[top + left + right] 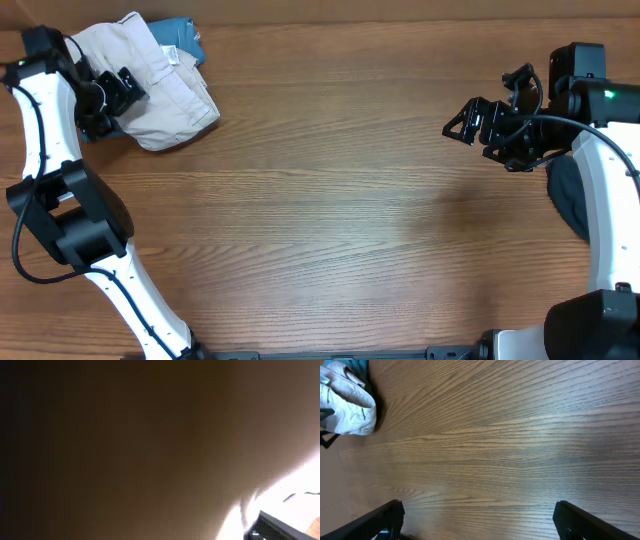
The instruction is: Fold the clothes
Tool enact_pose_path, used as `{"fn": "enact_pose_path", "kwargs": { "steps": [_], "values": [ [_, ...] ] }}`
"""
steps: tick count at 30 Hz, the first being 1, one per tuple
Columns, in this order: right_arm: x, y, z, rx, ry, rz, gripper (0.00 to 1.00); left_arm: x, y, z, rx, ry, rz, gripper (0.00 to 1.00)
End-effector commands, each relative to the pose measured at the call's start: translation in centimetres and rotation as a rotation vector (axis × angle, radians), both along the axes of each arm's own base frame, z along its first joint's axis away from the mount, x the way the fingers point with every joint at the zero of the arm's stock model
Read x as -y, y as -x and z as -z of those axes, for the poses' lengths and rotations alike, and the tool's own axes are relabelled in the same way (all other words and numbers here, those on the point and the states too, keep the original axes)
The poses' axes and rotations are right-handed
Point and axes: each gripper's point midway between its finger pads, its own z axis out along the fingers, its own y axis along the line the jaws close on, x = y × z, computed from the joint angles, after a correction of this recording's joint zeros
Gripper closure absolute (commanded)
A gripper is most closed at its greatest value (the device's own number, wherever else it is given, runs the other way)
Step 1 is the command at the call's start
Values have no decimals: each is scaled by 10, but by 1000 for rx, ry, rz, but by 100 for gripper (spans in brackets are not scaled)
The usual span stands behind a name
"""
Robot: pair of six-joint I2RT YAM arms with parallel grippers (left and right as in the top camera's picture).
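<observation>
The clothes lie bunched at the table's far left: a folded cream-beige pair of shorts (165,95) on top of a blue piece (182,35). My left gripper (118,98) moves over the shorts' left edge. Its wrist view is smothered in blurred brown, with one dark finger (280,527) far out at the lower right, so the jaws stand apart. My right gripper (488,102) hovers open over bare wood at the right, holding nothing. From the right wrist, the shorts (347,405) show at the upper left, far from the right gripper (477,520).
A dark garment (562,195) lies at the right edge, partly under the right arm. Wood-grain tabletop (330,200) spans the space between the two arms.
</observation>
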Motion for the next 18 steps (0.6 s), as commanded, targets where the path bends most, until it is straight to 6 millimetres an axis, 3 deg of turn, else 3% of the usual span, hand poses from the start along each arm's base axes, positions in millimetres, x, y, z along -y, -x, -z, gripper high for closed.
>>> {"fn": "enact_pose_path", "kwargs": {
  "steps": [1, 6, 8, 10, 11, 12, 14, 15, 16, 18],
  "values": [
    [1, 0, -1, 12, 8, -13, 0, -11, 7, -40, -12, -62, -122, 0],
    [1, 0, -1, 12, 9, -17, 0, -16, 12, -151, 204, -172, -154, 0],
    [1, 0, -1, 13, 9, -17, 0, -14, 13, -192, 318, -210, -155, 6],
    [1, 0, -1, 14, 9, -17, 0, -13, 3, -227, 442, -253, -147, 43],
    [1, 0, -1, 13, 9, -17, 0, -14, -7, -245, 521, -277, -145, 86],
    [1, 0, -1, 13, 9, -17, 0, -16, -21, -260, 602, -304, -144, 96],
    [1, 0, -1, 13, 9, -17, 0, -24, -42, -264, 663, -351, -159, 96],
    [1, 0, -1, 13, 9, -17, 0, -31, -53, -256, 665, -382, -178, 96],
    [1, 0, -1, 12, 9, -17, 0, -38, -63, -243, 655, -404, -193, 96],
    [1, 2, 0, 5, 9, -17, 0, -52, -85, -196, 592, -429, -215, 96]
  ]
}}
